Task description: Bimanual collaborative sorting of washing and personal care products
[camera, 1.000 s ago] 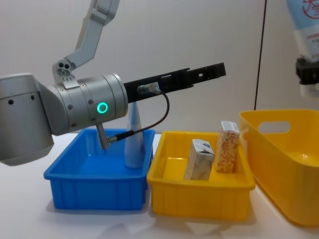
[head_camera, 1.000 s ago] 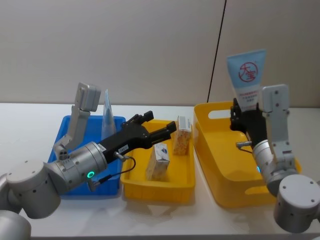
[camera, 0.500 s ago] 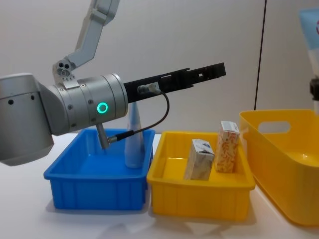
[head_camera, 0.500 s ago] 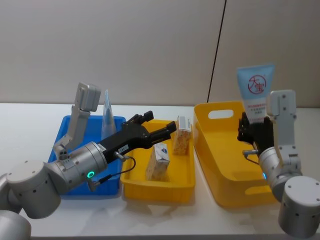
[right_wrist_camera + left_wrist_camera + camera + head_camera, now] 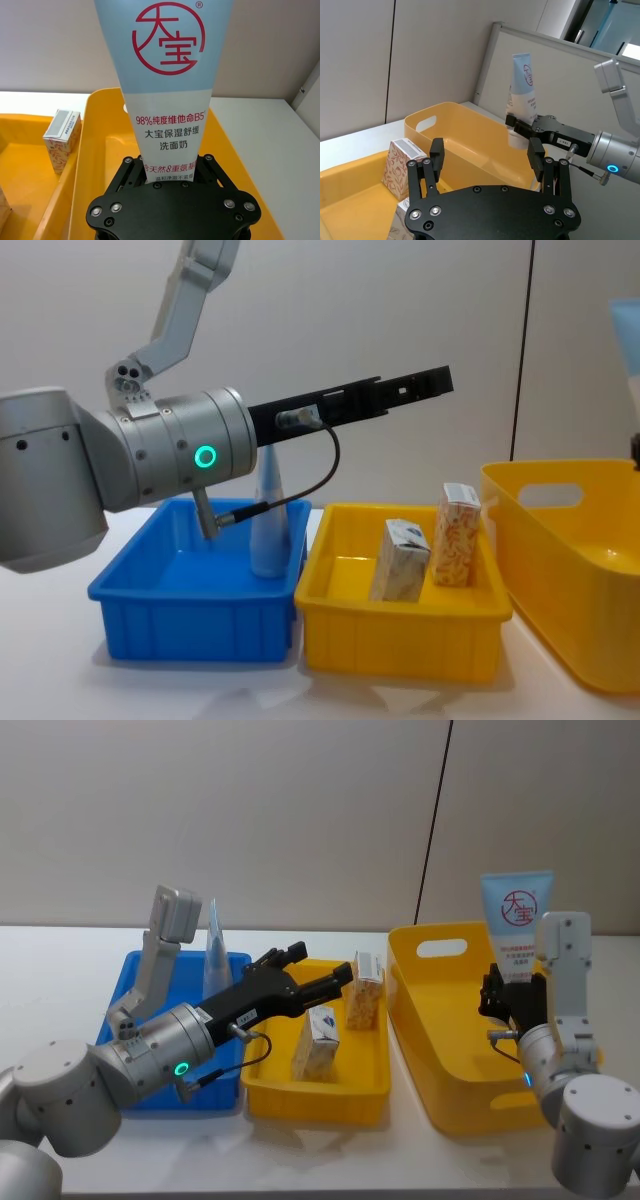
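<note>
Right claw (image 5: 512,992): clamped on the lower end of the held tube (image 5: 517,915). The tube stands upright above the claw, crimped end up, red logo toward the head camera. The large yellow bin (image 5: 440,1050) lies below and ahead of this claw, which sits near the bin's rim.

Left claw (image 5: 322,976): wide, holding nothing, poised above the small yellow tray (image 5: 372,1092). The orange carton (image 5: 366,992) is just beyond its tips and the whitish-blue carton (image 5: 318,1042) is below it. A second tube (image 5: 215,950) stands in the blue bin (image 5: 125,1020), behind this claw's arm.

Risks (judgement):
- The grip is low on a tall tube, so the long free length may tilt in the pads.
- If let go from this height, the tube may topple against or over the bin's wall.
- If the left claw descends off-centre, one finger may knock a carton over.

Views:
- Right wrist view shows the grip itself, both fingers closed on the tube's printed end.
- Chest view catches just the tube's edge, but shows from the side how high the cartons stand above the tray's wall.
- Left wrist view shows the open gap between the left claw's fingers.
</note>
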